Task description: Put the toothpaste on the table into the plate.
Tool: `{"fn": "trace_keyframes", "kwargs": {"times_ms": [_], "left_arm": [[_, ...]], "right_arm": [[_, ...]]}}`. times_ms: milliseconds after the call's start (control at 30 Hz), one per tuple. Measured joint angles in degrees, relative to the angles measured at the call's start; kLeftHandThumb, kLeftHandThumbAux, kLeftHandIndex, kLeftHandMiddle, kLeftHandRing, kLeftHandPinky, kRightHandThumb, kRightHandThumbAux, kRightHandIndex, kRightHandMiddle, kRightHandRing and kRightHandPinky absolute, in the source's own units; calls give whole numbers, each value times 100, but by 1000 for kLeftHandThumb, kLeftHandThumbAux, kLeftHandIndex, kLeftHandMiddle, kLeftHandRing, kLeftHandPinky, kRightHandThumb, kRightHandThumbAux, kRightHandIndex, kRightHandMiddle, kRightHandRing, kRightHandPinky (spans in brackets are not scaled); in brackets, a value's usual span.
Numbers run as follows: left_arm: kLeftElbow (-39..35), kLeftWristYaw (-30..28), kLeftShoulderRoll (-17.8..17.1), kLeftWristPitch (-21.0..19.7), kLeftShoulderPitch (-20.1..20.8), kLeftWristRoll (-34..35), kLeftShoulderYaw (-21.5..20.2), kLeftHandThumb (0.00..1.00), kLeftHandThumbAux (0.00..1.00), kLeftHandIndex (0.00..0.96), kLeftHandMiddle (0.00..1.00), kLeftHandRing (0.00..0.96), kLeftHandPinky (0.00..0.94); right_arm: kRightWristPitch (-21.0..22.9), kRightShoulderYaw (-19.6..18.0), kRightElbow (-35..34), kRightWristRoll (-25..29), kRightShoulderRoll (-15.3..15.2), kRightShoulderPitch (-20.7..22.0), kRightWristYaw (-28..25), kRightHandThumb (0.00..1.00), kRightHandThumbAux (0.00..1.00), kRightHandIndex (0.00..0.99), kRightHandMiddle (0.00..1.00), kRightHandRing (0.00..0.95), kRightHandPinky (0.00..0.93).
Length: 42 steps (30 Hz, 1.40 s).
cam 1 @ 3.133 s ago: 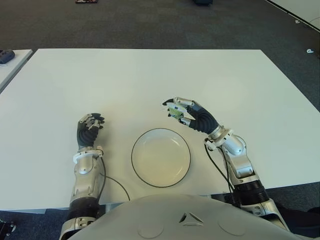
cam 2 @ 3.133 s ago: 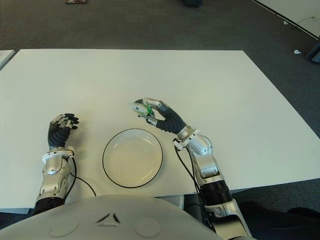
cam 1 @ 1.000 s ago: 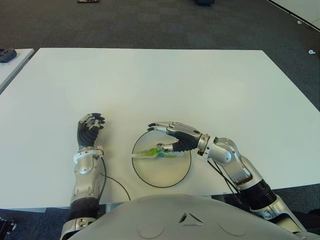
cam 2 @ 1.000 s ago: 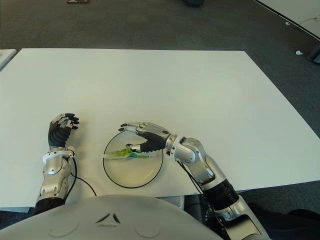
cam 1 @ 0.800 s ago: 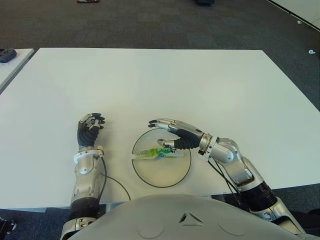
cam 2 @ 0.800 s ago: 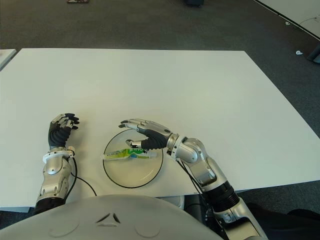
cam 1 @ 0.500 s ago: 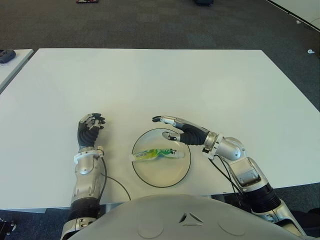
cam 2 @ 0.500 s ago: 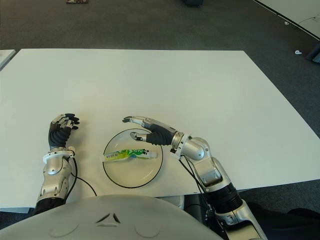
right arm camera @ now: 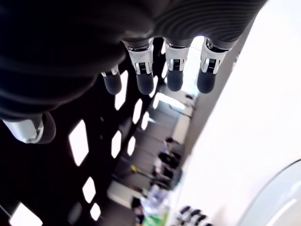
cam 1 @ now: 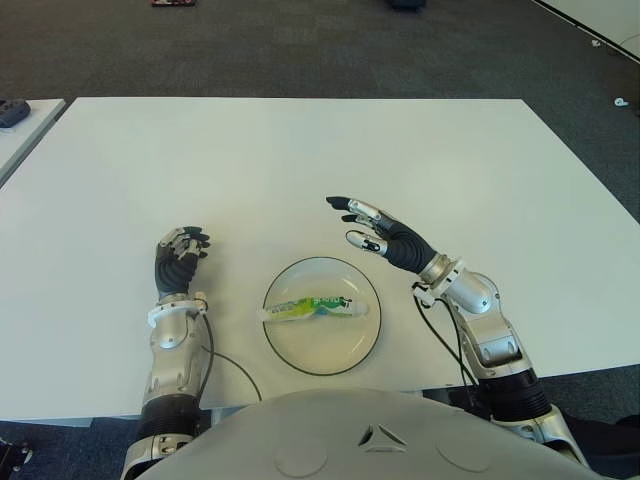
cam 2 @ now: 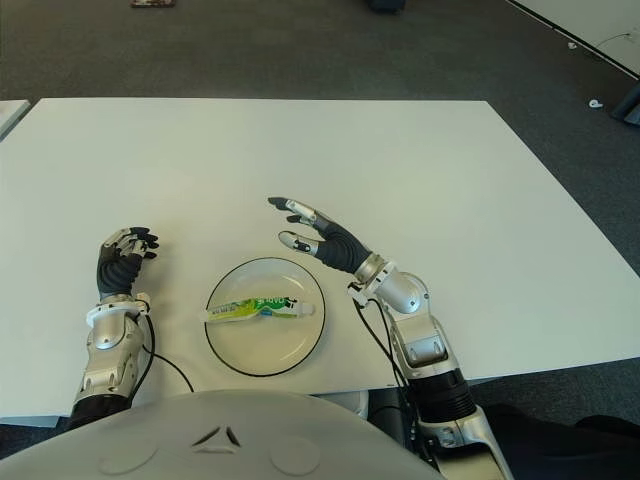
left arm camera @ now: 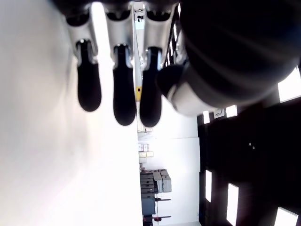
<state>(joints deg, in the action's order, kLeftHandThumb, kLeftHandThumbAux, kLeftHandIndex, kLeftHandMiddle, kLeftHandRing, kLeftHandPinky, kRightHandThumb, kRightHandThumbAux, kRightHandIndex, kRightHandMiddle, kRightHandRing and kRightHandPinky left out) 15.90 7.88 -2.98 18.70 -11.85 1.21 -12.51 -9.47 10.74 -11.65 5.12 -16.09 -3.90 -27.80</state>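
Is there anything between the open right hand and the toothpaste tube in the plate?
Only the plate rim and bare table, per both eye views; right hand is apart from the toothpaste.

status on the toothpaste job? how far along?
Done: the toothpaste lies inside the plate. In hand: nothing; the right hand is open beyond the plate's right rim, and the left hand shows left of the plate. Nothing visibly left.

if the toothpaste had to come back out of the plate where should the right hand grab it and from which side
Probably the middle of the toothpaste, pinched across its narrow width from above. It lies flat, lengthwise across the plate, so the raised rim blocks a sideways approach. The open right hand, showing just beyond the plate, is the nearer one to reach down.
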Motion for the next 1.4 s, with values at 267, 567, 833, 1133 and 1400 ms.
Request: {"fn": "trace_keyframes", "kwargs": {"times_ms": [267,567,833,1133,1400], "left_arm": [[4,1,0,4,9,-7,7,706,718,425,497,506,504],[6,1,-1,15,11,-10,6,707,717,425,493,507,501],[21,1,0,28,28,-31,26,706,717,425,499,511,500],[21,1,0,77,28,-34,26,706,718,425,496,506,495],[20,1,0,94,25,-49,26,706,718,426,503,512,500]], "right_arm": [[174,-484,1,1088,711,-64,323,301,482,34,116,121,211],[175,-1024,296,1542,895,-239,450,256,535,86,153,164,241],[279,-1177,518,1528,1082,-247,780,218,572,126,175,185,252],[296,-1187,792,1395,1294,-248,1013,186,584,152,192,200,261],[278,-1252,1151,1306,1335,-254,1074,176,607,201,248,265,341]]}}
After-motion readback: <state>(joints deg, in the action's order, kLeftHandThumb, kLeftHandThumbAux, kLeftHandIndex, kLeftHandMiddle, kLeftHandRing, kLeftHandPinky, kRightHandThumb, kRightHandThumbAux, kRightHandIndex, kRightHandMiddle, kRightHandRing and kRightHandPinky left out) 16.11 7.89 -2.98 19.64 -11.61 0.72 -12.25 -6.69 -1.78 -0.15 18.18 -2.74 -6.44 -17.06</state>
